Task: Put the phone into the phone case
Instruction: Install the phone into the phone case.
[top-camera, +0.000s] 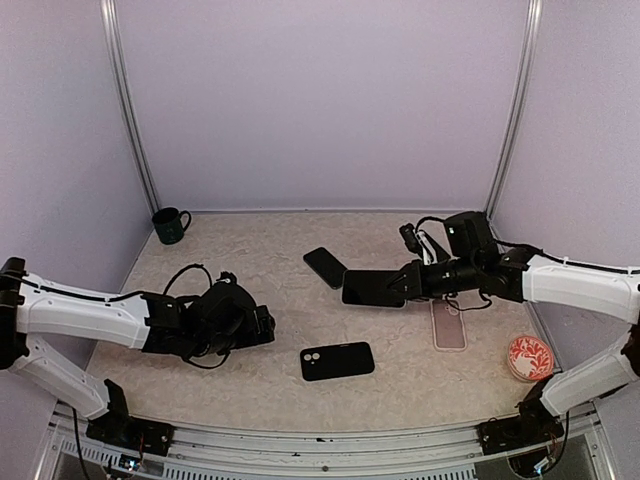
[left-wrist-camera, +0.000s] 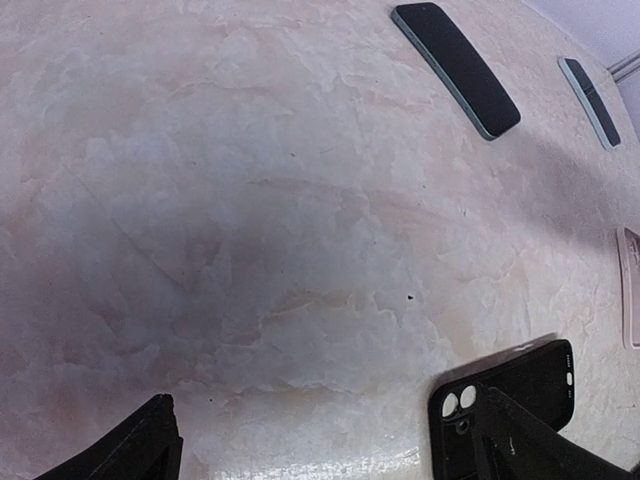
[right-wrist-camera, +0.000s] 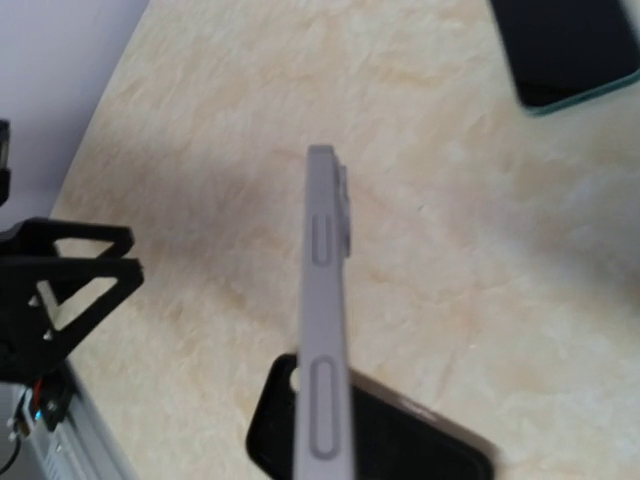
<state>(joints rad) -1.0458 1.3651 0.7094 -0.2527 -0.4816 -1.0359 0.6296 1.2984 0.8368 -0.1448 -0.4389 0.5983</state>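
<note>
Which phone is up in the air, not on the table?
The dark phone pinched in the right gripper. The other dark phone, the black case and the pink one all lie flat on the table.

My black left gripper (top-camera: 262, 326) hangs low, jaws wide apart; my black right gripper (top-camera: 408, 283) pinches a dark slab phone (top-camera: 370, 288) between its fingers.
</note>
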